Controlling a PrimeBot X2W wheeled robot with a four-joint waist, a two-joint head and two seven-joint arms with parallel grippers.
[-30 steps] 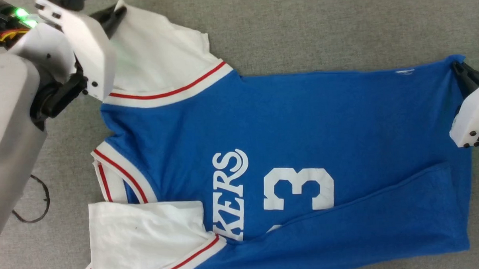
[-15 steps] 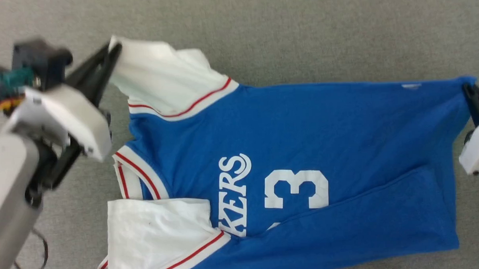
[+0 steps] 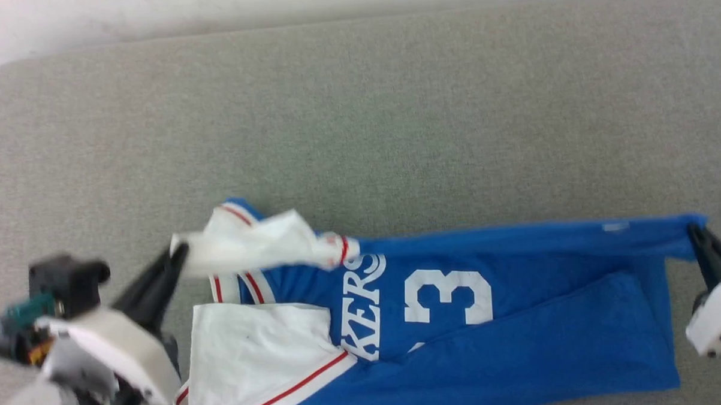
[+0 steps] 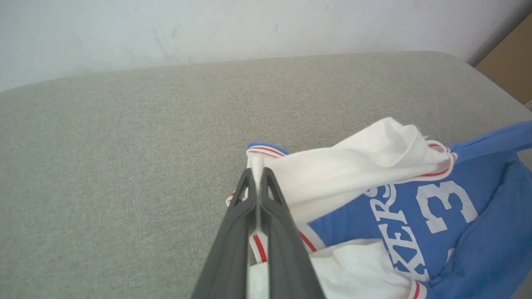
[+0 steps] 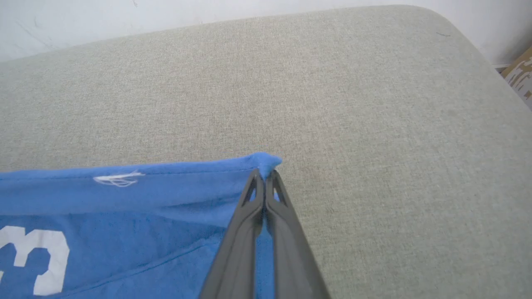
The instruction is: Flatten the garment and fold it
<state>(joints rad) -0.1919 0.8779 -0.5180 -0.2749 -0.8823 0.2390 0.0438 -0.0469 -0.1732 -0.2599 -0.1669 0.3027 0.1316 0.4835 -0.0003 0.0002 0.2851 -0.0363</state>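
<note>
The shirt (image 3: 520,317) lay near on the grey worktop (image 3: 357,106), its far edge raised. The left fingers (image 3: 153,287) were clamped on a white sleeve and the right fingers (image 3: 707,253) on a blue hem corner.

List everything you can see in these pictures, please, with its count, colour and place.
garment: one, royal blue with white sleeves, red-striped trim and a white 3; near side lying on the surface, far edge lifted between the two grippers.
padded surface: one, grey woven fabric; under the garment and stretching beyond it.
wall: one, whitish; behind the surface's far edge.
tan panel: one, brown; past the surface's corner, at the right edge of the left wrist view.
left gripper: one, dark fingers; shut on a white sleeve.
right gripper: one, dark fingers; shut on the blue hem corner.
</note>
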